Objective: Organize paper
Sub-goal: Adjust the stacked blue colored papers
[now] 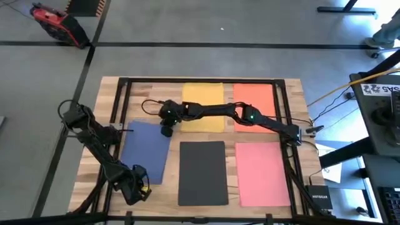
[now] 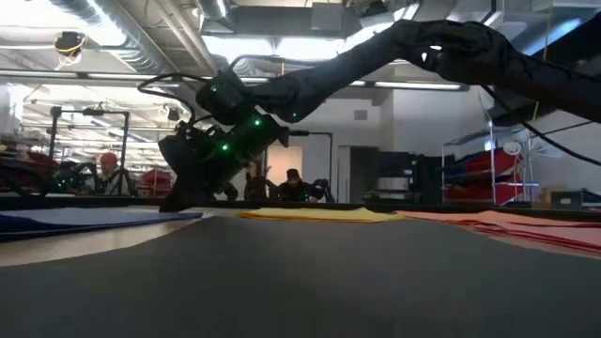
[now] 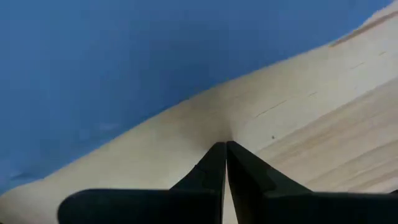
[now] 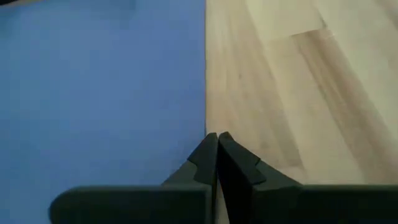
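1. Layout – five thin, matte rectangular sheets lie flat on the pale wooden tabletop (image 1: 294, 150): the yellow sheet (image 1: 203, 100) at far centre, the orange sheet (image 1: 255, 97) at far right, the blue sheet (image 1: 145, 150) at middle left and skewed out of line, the dark grey-black sheet (image 1: 202, 172) at near centre, and the pink sheet (image 1: 262, 174) at near right.

2. Right gripper (image 1: 167, 129) – reaches from the right across the table to the far right corner of the blue sheet. The right wrist view shows its fingers (image 4: 205, 158) pressed together with no gap, sitting on the sheet's straight edge (image 4: 205, 68) where blue meets bare wood. Whether paper is pinched between them cannot be told.

3. Left gripper (image 1: 142, 187) – near left, beside the blue sheet's near corner. Its fingers (image 3: 214, 165) are closed tip to tip over bare wood just beside the blue edge; nothing is visibly held.

4. Handling judgement – each sheet is very light, limp and easily creased; it likely slides readily on the smooth wood and offers no raised edge to grasp.

5. Where to take hold – at a corner or edge, either pressing down with closed tips to drag the sheet, or working an edge up before pinching. Two-point contact at opposite corners should limit unwanted rotation.
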### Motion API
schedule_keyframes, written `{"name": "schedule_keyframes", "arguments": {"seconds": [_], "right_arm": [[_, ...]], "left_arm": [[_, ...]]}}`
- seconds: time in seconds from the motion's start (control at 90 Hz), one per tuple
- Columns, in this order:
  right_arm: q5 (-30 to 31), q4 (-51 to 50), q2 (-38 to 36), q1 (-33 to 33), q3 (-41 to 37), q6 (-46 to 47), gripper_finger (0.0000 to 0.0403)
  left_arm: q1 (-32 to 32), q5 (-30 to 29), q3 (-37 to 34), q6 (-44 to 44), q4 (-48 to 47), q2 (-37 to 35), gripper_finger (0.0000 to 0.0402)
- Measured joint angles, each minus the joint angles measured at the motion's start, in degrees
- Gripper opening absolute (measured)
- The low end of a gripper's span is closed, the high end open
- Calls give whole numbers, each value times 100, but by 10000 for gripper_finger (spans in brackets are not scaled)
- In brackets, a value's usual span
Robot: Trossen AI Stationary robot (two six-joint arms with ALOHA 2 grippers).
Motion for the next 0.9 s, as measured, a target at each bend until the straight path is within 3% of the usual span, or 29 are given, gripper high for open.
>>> {"name": "schedule_keyframes", "arguments": {"seconds": [0.356,0.678,0.9], "right_arm": [[-387,272,26,14,-20,31,0],[-215,220,-172,33,-33,-74,0],[-162,-110,-731,28,-22,-471,0]], "left_arm": [[4,0,0,180,-29,0,0],[7,-37,29,176,-51,-13,0],[-58,-1024,381,784,-52,-382,0]]}}
